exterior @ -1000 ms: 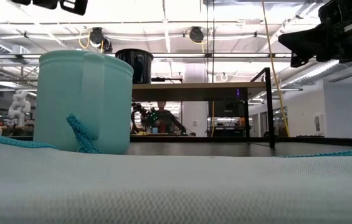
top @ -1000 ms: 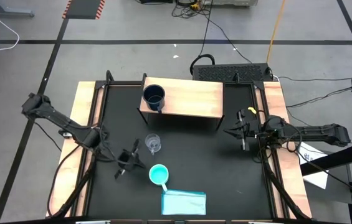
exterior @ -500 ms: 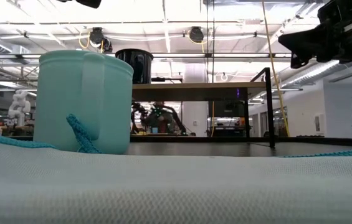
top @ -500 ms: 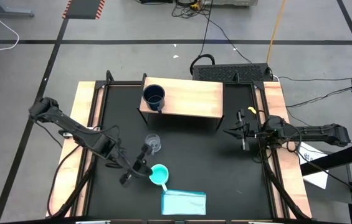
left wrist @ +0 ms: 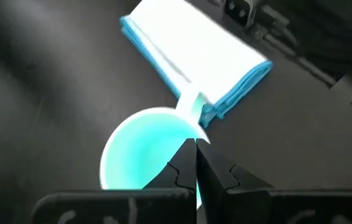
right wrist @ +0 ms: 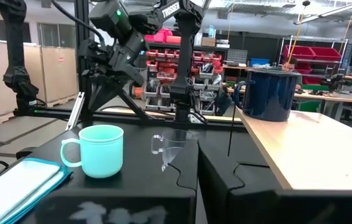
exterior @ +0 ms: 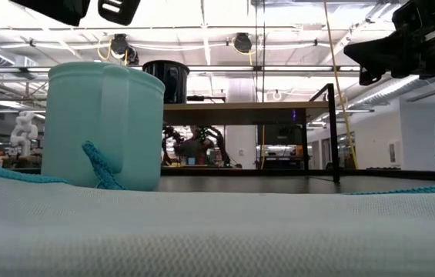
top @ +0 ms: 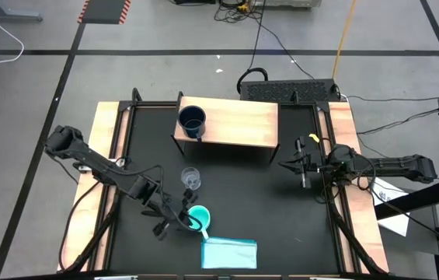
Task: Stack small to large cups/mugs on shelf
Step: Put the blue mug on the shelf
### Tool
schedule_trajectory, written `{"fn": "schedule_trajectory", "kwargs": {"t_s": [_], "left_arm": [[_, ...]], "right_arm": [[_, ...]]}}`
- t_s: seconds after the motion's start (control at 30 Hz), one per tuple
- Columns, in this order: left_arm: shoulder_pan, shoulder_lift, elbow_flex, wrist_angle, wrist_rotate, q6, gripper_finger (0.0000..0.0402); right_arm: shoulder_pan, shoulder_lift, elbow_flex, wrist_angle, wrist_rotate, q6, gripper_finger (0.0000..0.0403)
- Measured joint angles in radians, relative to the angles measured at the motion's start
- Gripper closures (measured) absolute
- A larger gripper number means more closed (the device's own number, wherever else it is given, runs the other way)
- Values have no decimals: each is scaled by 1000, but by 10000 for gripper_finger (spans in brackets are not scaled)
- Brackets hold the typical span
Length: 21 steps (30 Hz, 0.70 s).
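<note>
Turquoise mug [top: 198, 218] upright on the black table [top: 242, 194], near its front edge, just behind the folded light blue cloth [top: 229, 253] and with its handle [left wrist: 191, 104] pointing at that cloth. Left claw [top: 179, 222] right at the mug's left rim, fingers pressed together with nothing between them; in the left wrist view, tips [left wrist: 191, 163] over the rim on the handle side, mug mouth open straight below and ahead. So: mug lying directly under and just to the right of this claw, handle beyond the tips, toward the cloth. Closed as it stands, no grip yet; probably needs to spread before straddling the wall or the handle. Small clear glass cup [top: 191, 180] standing apart, a little farther back on the table, between the mug and the shelf [top: 235, 120]. Large dark navy mug [top: 192, 121] already up on the shelf's left end, mouth open upward, ready to receive the next size. Shelf lying behind the turquoise mug and slightly right, so the carry runs away from the cloth, past the glass cup. Right claw [top: 297, 166] well apart at the table's right side, also shut and empty, level with the shelf's front and far from every cup. Left arm clearly the nearer one for this mug. Risk, as a judgement: nudging the mug into the cloth while closed tips ride the rim.
</note>
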Motion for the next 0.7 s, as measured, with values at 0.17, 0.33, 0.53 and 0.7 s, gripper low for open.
{"fn": "schedule_trajectory", "kwargs": {"t_s": [0.17,0.33,0.53,0.7], "left_arm": [[1,22,0,19,26,-7,397],[1,25,1,17,30,-7,398],[1,25,1,19,30,-7,397],[1,25,0,20,30,-7,380]], "right_arm": [[0,0,0,0,0,0,403],[0,0,0,0,0,0,403],[0,0,0,0,0,0,403],[0,0,0,0,0,0,403]]}}
